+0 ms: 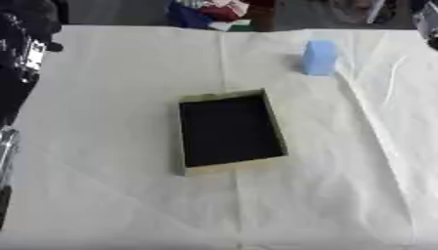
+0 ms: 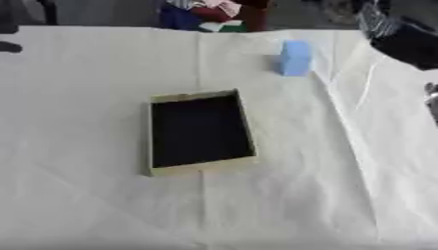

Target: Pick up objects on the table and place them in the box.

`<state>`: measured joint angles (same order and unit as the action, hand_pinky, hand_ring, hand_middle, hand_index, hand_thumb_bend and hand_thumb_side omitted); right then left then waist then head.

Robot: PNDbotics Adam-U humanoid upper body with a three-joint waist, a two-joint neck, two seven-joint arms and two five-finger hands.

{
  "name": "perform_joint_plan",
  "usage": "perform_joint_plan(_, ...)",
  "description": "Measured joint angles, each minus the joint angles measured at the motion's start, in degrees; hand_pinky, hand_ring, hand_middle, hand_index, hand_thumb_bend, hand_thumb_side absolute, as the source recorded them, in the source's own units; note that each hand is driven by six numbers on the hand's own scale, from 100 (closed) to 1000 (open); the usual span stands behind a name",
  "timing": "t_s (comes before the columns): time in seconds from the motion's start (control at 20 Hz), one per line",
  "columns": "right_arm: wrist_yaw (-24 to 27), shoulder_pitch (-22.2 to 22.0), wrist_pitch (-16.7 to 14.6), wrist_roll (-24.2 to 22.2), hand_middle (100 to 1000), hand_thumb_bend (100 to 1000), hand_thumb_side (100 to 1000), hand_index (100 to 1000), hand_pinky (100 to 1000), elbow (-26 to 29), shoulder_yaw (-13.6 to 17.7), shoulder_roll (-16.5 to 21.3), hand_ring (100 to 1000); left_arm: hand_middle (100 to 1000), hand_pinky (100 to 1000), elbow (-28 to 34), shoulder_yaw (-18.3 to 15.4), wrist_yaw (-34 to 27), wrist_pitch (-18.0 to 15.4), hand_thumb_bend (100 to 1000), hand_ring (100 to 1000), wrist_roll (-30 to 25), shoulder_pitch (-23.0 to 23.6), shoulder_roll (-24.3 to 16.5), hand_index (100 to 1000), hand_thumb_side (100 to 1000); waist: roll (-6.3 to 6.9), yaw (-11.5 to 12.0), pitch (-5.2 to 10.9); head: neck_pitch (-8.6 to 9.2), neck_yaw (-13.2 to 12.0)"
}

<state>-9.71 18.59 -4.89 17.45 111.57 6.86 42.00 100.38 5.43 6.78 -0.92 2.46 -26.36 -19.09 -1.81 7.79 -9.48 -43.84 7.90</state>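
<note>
A shallow box point(image 1: 271, 116) with a black inside and pale olive rim lies open at the middle of the white-covered table. A light blue block point(image 1: 319, 57) stands upright at the far right, well apart from the box. My left hand point(image 1: 26, 44) shows as a black and silver shape at the upper left edge, far from both. At the upper right corner my right hand point(image 2: 402, 36) is a dark mass, up and to the right of the blue block. Neither hand touches anything that I can see.
The white cloth point(image 1: 102, 146) covers the whole table, with creases along the right side. Coloured items point(image 1: 209, 12) lie beyond the far edge. A silver part of my left arm point(image 1: 7, 146) shows at the left border.
</note>
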Motion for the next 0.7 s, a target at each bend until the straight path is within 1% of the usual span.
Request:
perform_joint_plan(0.15, 2.5, 3.5, 2.5, 2.1, 841, 381, 312, 942, 813, -3.4, 0.2, 4.0, 840, 803, 687, 0.0, 0.4, 0.0, 0.0, 309, 775, -0.4, -0.1, 0.0, 881, 790, -0.09, 0.9, 0.05, 0.00, 0.8)
perform_joint_plan(0.35, 6.2, 7.1, 6.2, 3.5, 829, 380, 313, 934, 799, -9.3, 0.2, 8.9, 829, 803, 686, 0.0, 0.9, 0.0, 0.0, 310, 774, -1.0, -0.8, 0.0, 881, 790, -0.72, 2.6, -0.03, 0.06, 2.1)
perform_joint_plan(0.55, 10.1, 10.0, 10.1, 2.5, 820, 376, 317, 928, 789, -15.6, 0.0, 11.5, 821, 803, 686, 0.0, 1.5, 0.0, -0.1, 312, 774, -1.5, -1.8, 0.0, 882, 790, -1.20, 4.3, -0.52, 0.61, 3.7)
perform_joint_plan(0.7, 13.0, 11.9, 12.9, 1.0, 813, 378, 318, 923, 784, -20.2, -0.6, 12.3, 816, 802, 686, 0.0, 1.8, 0.0, -0.1, 313, 773, -1.9, -2.4, 0.0, 882, 789, -1.60, 5.6, -0.79, 1.10, 4.7)
